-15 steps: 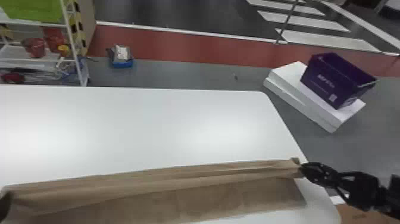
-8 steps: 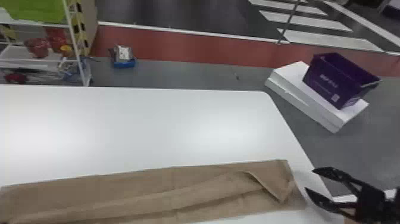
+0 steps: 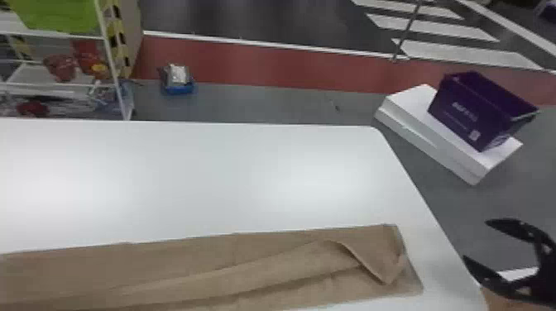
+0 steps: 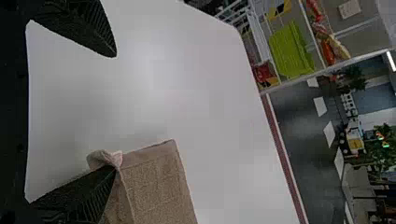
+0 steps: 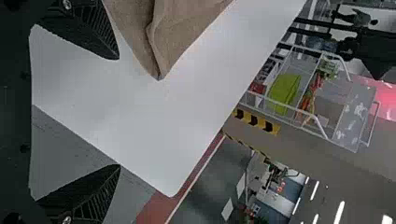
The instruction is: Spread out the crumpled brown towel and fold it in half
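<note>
Folding looks to be in hand; the brown towel [image 3: 173,258] lies rumpled along the counter's [image 3: 215,178] lower part in the head view.
There, a turned-over flap [image 3: 378,260] at lower right probably needs smoothing next. The right pincer [image 3: 475,240] is wide open, holding nothing. The left wrist view shows a bunched corner [image 4: 103,160] against one finger of the wide-open, ungripping left pincer [image 4: 115,112].

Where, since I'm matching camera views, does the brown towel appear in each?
Head view: brown towel, along the bottom.
Left wrist view: towel at one fingertip of the left hand.
Right wrist view: towel near one fingertip of the right hand.
Shared landmark: the white table.
</note>
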Robot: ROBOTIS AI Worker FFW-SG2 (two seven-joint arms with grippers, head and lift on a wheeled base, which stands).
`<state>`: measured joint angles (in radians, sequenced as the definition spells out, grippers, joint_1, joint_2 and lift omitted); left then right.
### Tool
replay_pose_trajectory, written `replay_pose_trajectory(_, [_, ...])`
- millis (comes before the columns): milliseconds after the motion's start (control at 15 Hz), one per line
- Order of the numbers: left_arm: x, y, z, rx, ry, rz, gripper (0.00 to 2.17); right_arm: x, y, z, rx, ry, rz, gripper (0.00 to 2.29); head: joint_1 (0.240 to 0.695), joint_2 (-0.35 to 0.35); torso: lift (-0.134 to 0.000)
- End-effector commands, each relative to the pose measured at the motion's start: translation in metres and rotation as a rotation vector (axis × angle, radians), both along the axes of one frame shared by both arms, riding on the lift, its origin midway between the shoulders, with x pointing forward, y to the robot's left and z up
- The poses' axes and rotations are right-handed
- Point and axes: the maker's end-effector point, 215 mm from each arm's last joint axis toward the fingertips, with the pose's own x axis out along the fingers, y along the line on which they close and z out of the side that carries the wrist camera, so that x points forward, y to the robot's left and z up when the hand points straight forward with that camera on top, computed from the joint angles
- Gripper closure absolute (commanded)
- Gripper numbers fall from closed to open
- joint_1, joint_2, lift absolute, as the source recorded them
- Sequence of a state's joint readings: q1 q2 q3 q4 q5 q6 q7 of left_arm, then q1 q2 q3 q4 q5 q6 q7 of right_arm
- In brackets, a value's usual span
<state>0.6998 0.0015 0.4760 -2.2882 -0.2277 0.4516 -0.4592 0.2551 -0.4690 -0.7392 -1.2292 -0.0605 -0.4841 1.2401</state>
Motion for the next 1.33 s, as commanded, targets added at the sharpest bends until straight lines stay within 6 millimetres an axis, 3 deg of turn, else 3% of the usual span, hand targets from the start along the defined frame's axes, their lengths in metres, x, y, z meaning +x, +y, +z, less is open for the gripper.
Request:
replay_pose_trajectory(0, [0.012, 0.006, 0.028, 0.013, -0.082, 0.004, 0.03, 0.01, 0.025, 0.008, 0.054, -0.014, 0.011, 0.05, 0.695, -0.189, -0.124])
replay_pose_trajectory(267, [0.014, 0.031, 0.037, 0.051, -0.084, 0.046, 0.03, 0.015, 0.042, 0.016, 0.112, 0.0, 0.025, 0.05, 0.695, -0.115, -0.124])
replay_pose_trajectory(467, [0.005, 0.06, 0.019, 0.045, -0.05, 0.089, 0.03, 0.017, 0.052, 0.014, 0.158, 0.035, 0.035, 0.04, 0.695, -0.057, -0.124])
replay_pose_trajectory(600, [0.004, 0.067, 0.009, 0.046, -0.043, 0.1, 0.03, 0.02, 0.072, 0.013, 0.206, 0.064, 0.052, 0.04, 0.695, -0.024, -0.124])
replay_pose_trajectory(800, [0.011, 0.074, 0.03, 0.044, -0.122, 0.112, 0.03, 0.026, 0.096, 0.013, 0.264, 0.103, 0.064, 0.07, 0.695, 0.049, -0.124])
replay_pose_trajectory(933, [0.02, 0.064, 0.052, -0.041, -0.197, 0.098, 0.04, 0.028, 0.113, 0.013, 0.317, 0.141, 0.059, 0.11, 0.695, 0.079, -0.124])
replay_pose_trajectory(1067, [0.029, 0.042, 0.059, -0.103, -0.228, 0.058, 0.04, 0.031, 0.135, 0.018, 0.371, 0.157, 0.068, 0.15, 0.695, 0.1, -0.124])
replay_pose_trajectory(1267, [0.046, -0.003, 0.044, -0.182, -0.191, -0.015, 0.05, 0.035, 0.177, 0.018, 0.433, 0.21, 0.105, 0.25, 0.695, 0.096, -0.124])
